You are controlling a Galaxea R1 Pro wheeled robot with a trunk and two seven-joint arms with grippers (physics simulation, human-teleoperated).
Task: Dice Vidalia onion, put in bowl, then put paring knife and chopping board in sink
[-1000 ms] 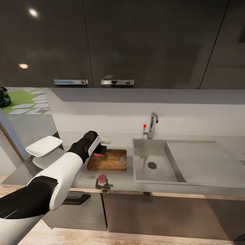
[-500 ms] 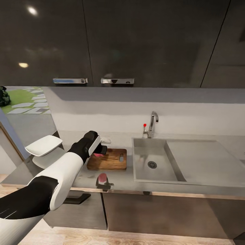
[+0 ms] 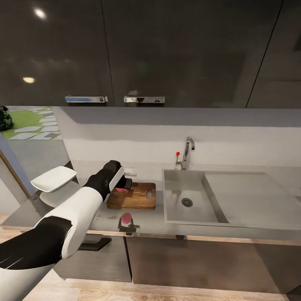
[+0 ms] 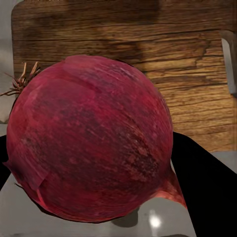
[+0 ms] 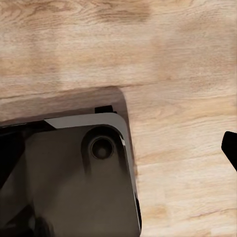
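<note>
A: Left end effector [image 3: 125, 183] is gripping the onion [image 4: 91, 136], holding it over the left end of the chopping board [image 3: 136, 197]. The basin of the sink [image 3: 217, 200] is lying to the right of the board.

B: Surface notes?

A: Onion is showing a deep red, papery, streaked skin, near-round, with dry root threads at one end. Likely firm underneath, but the skin is probably slick and prone to flaking, so the hold should be sitting across the widest girth, not on the loose skin. Being round, it will tend to roll once set down.

B: Board?

A: Brown wood grain, flat, stiff, slot handle at its right end. Counter [image 3: 146, 223] is looking glossy grey and reflective, so the board may be sliding on it.

B: Knife?

A: Not seen; the small reddish shape near the counter's front edge is the reflection of the held onion. The white bowl [image 3: 53, 179] is standing at far left.

B: Right end effector?

A: Cannot tell its state; its camera is looking at the wood floor [image 5: 187, 74].
</note>
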